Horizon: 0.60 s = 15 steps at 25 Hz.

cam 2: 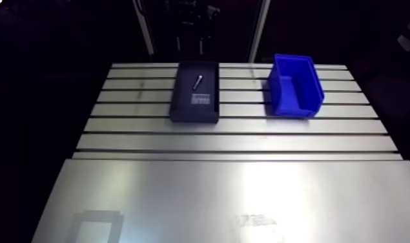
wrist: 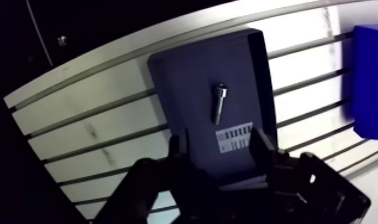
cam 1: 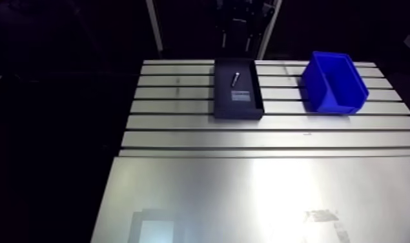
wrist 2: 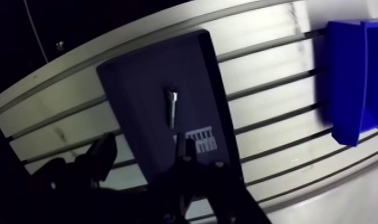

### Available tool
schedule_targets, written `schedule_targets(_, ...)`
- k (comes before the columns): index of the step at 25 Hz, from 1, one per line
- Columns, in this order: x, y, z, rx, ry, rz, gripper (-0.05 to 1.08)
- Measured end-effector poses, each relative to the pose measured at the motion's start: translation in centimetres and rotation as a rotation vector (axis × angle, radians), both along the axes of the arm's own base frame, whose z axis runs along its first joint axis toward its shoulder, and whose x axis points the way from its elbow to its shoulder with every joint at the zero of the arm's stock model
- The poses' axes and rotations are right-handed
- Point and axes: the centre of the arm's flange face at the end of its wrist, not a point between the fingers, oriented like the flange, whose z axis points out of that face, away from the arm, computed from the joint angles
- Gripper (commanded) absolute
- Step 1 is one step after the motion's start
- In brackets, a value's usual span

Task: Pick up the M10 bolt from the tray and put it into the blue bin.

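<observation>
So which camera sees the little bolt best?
The wrist view: the bolt lies large and clear in the dark tray, just ahead of the gripper. The arm view shows it too, but only as a tiny sliver.

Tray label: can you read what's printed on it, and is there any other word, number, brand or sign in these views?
On the tray floor, near the bolt, the white label: dark bars and lines of print, too small and blurred to read.
On the blue bin: no text shows.
On the table: no readable marks.
</observation>
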Motion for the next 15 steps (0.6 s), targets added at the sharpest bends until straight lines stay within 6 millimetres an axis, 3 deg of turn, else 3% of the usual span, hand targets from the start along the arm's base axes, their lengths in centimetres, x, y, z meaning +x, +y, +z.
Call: schedule_targets(15,-0.1,0.1,-3.1,0.005,-0.029,-0.005,0.4)
